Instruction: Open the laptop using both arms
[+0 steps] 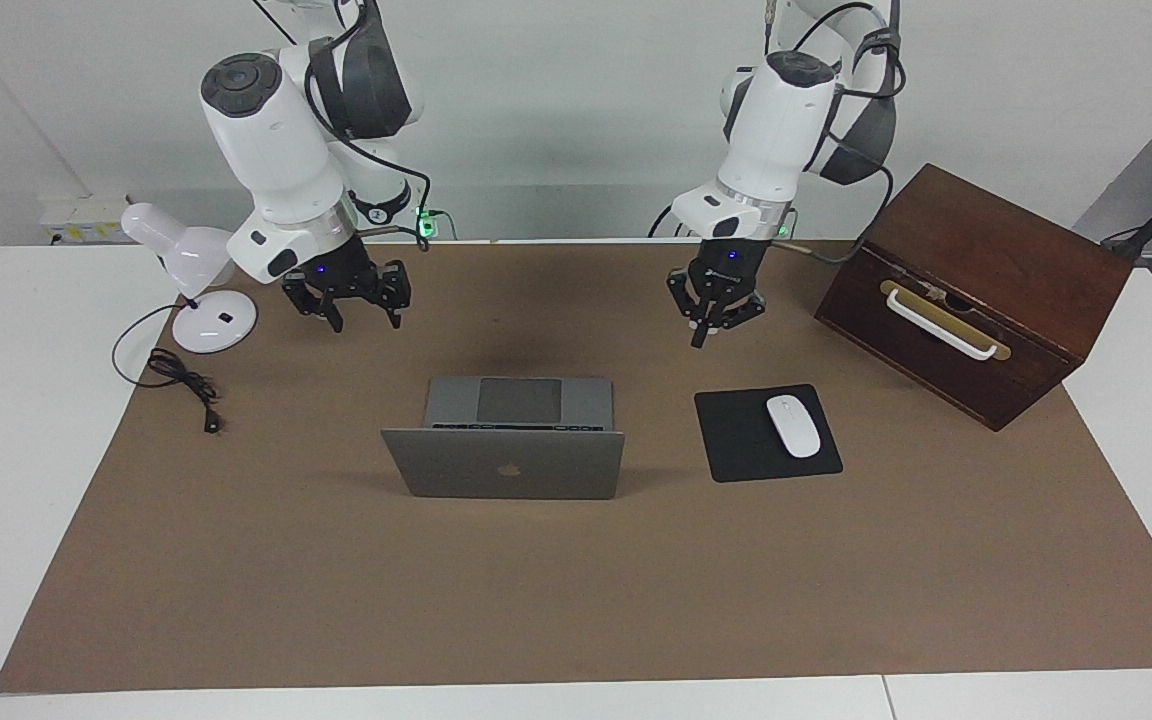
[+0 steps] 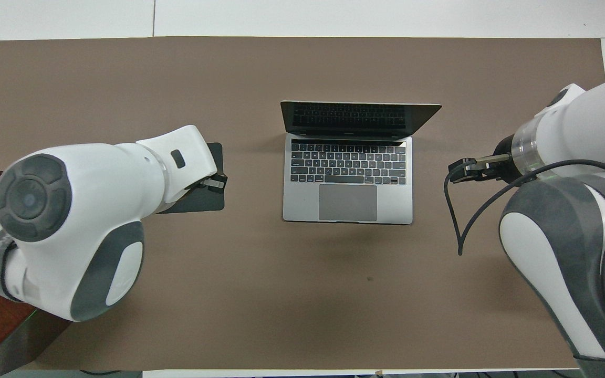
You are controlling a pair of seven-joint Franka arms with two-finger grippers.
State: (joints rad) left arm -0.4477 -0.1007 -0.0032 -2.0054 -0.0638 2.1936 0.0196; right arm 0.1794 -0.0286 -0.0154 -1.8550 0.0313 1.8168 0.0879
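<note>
The silver-grey laptop stands open in the middle of the brown mat. Its lid is upright, with the apple logo showing in the facing view and the keyboard and trackpad bare in the overhead view. My left gripper hangs shut and holding nothing over the mat by the mouse pad; its own wrist hides it in the overhead view. My right gripper is raised and open, with nothing between its fingers, over the mat between the laptop and the lamp. Neither gripper touches the laptop.
A black mouse pad with a white mouse lies beside the laptop toward the left arm's end. A dark wooden box with a white handle stands at that end. A white desk lamp and its black cable are at the right arm's end.
</note>
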